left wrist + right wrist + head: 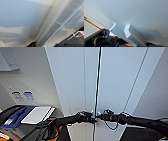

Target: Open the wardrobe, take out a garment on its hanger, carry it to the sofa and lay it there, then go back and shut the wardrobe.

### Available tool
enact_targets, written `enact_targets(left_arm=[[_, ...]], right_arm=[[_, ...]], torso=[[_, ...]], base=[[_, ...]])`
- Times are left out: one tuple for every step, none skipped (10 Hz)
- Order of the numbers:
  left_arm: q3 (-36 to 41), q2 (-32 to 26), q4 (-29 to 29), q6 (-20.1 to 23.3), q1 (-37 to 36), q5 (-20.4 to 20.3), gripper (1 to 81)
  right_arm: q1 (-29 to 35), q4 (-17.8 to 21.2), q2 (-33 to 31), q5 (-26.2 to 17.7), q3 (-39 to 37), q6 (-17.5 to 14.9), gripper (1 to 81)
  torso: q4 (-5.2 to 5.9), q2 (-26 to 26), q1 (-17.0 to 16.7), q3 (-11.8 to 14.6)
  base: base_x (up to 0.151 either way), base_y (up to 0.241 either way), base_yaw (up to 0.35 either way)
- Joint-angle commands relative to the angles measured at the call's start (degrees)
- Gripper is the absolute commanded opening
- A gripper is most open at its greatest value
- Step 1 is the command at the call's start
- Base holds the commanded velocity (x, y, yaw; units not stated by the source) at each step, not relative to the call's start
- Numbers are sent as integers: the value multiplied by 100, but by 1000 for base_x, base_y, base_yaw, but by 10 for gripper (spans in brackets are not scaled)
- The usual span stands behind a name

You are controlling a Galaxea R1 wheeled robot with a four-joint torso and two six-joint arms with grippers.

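The wardrobe stands close in front of me in the head view, its two plain white doors meeting at a thin dark gap. Both arms reach in to that gap at handle height. My left gripper is just left of the gap and my right gripper just right of it, almost touching each other. In the right wrist view a small white handle juts from the door panel, very near the camera. The left wrist view looks along a white door face.
A dark table stands at the left, carrying a flat white item and a blue object. Wall switches sit on the white wall above it. A grey wall panel flanks the wardrobe on the right.
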Motion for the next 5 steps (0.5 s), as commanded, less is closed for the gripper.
enact_targets(left_arm=[[2398, -263, -332, -14, -514, -504, 811], [2712, -455, -297, 4, -408, -504, 811], [2978, -658, -139, -5, -206, -504, 811], [3277, -940, -50, -5, 4, -512, 811], [3592, -1255, 46, -5, 199, -547, 811]], right_arm=[[618, 140, 72, 383, 728, 91, 811], [522, 132, -68, 497, 928, 91, 811], [399, 131, -200, 577, 1105, 82, 811], [275, 131, -376, 726, 1273, 38, 811], [222, 131, -517, 788, 1492, 12, 811]], torso=[[0, 0, 0, 0], [0, 0, 2, 0], [0, 0, 5, 0], [0, 2, 7, 0], [0, 2, 9, 0]], base=[[0, 0, 0], [0, 0, 0], [0, 0, 0], [0, 0, 0], [0, 0, 0]])
